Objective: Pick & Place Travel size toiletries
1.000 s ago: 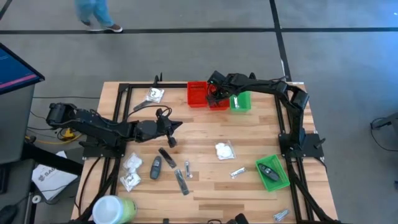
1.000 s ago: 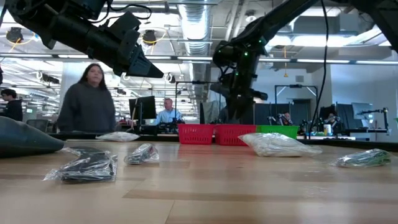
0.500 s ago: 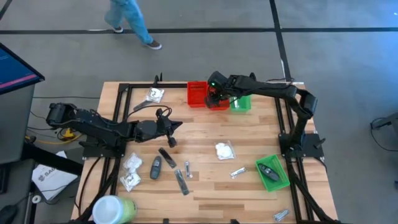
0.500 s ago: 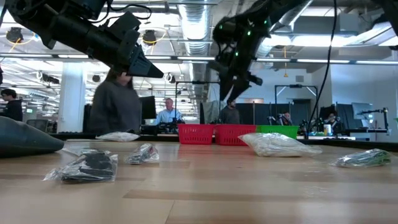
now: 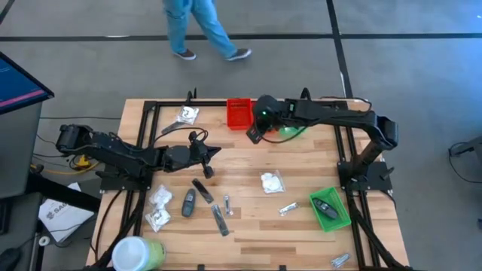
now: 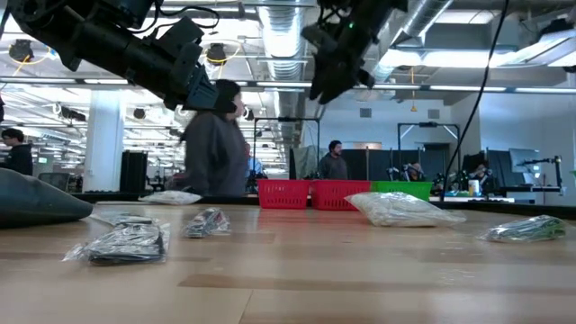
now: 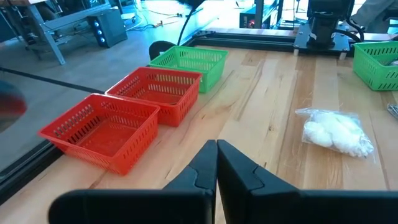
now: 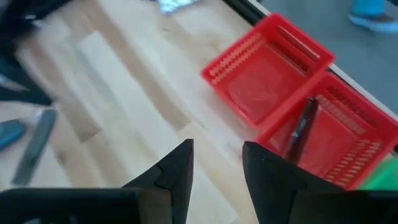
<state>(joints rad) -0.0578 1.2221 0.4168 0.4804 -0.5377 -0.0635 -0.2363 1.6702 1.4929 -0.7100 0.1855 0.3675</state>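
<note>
My right gripper point(image 5: 256, 132) point(image 8: 217, 163) hangs open and empty above the table, near the row of bins at the far edge. In the right wrist view a slim dark stick point(image 8: 301, 129) lies in the second red bin point(image 8: 348, 146), beside the first red bin point(image 8: 264, 81). My left gripper point(image 5: 213, 153) point(image 7: 216, 152) waits shut over the table's left half, holding nothing. Toiletries lie flat on the wood. They include a white packet point(image 5: 273, 181) point(image 7: 336, 130), dark sticks point(image 5: 202, 188), a dark oval point(image 5: 189, 202), crinkly packets point(image 5: 158, 207) and a silvery sachet point(image 5: 288, 208).
A green bin point(image 5: 294, 128) stands to the right of the red ones. Another green bin point(image 5: 329, 209) with a dark item sits near the right edge. A white-and-green tub point(image 5: 135, 252) stands at the near left corner. A packet point(image 5: 187, 114) lies at the far left. A person walks beyond the far edge.
My right gripper has risen from low over the red bins and drawn back from the far edge toward the table's middle, turning as it went. A person has walked from left to right behind the table.
</note>
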